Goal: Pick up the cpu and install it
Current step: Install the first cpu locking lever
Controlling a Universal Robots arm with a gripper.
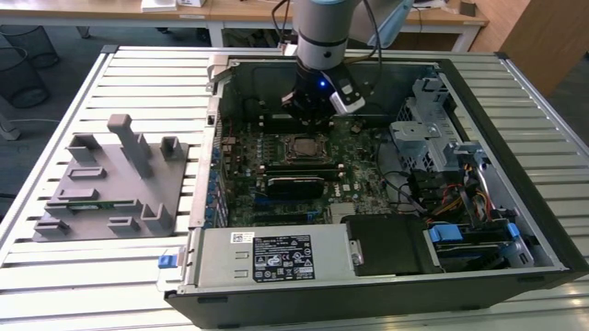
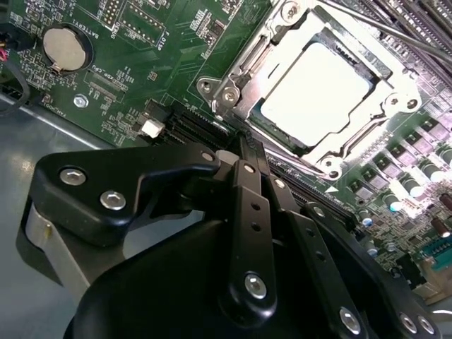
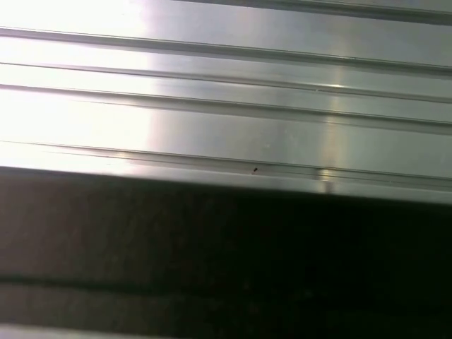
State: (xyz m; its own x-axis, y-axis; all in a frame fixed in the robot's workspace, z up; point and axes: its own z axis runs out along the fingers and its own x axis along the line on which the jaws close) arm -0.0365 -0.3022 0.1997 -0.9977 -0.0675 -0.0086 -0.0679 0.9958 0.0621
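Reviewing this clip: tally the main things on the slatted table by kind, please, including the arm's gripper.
Computer cases, open: 1
Grey fixture trays: 1
Green memory strips on the tray: 1
CPUs, sitting in the motherboard socket: 1
Grippers, above the board next to the socket: 1
Total: 5

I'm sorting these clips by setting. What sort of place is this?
Probably a robotics lab or workshop set in an office: an open computer case lies on a slatted metal table, with wooden desks and a wire wastebasket behind it.
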